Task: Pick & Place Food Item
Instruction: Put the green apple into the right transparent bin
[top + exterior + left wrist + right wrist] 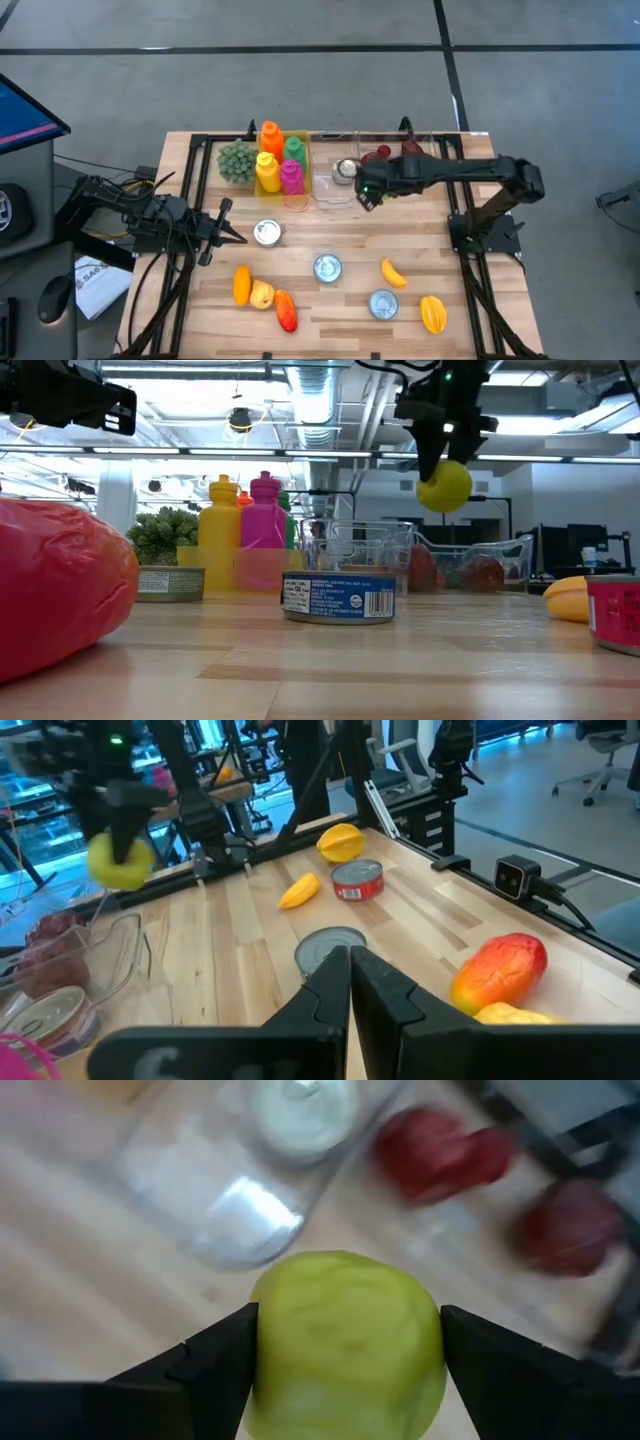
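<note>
Carry step in hand: right gripper (345, 1355) clamped on yellow-green fruit (345, 1342), raised above clear bins (335, 175). Left gripper (350, 982) pinched together, idle. Next, probably lowering and releasing over a bin.

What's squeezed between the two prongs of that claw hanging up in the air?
A yellow-green apple-like fruit fills the gap in the right claw; the right wrist view shows it best, and the low view shows it held clear of the table.
</note>
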